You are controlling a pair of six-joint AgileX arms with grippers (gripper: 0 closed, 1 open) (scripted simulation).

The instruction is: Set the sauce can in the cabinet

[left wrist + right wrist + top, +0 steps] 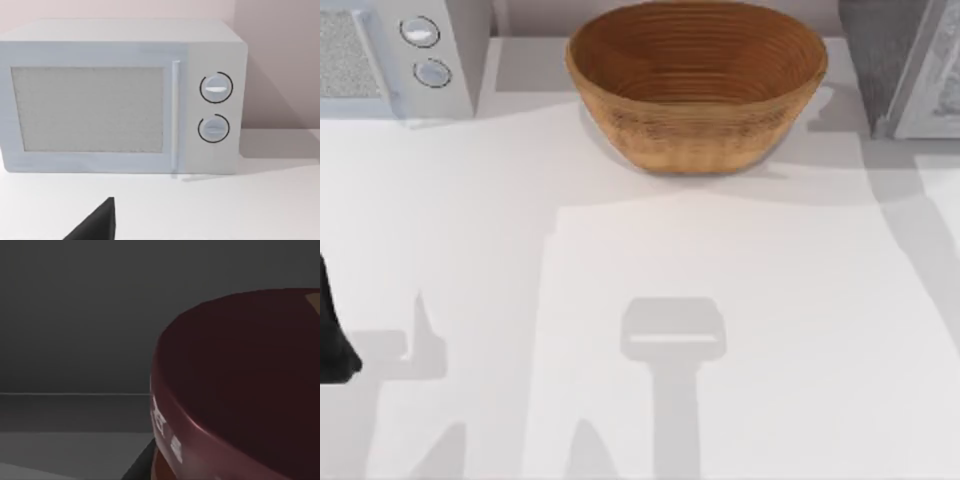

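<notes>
At the counter's [620,300] far left corner stands a boxy white microwave [400,55] with two round dials. The left gripper [335,330] sits at the left edge; whether its jaws are spread or closed cannot be told. A big woven brown bowl [697,85] rests mid far edge. The grey cabinet [910,65] occupies the far right corner. The right wrist view shows the dark maroon-topped sauce can [240,390] close up in a dim grey space. The counter's middle lies open.

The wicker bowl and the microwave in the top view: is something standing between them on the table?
No. In the top view, the stretch between the microwave and the wicker bowl is bare white table, crossed only by grey shadow.
</notes>
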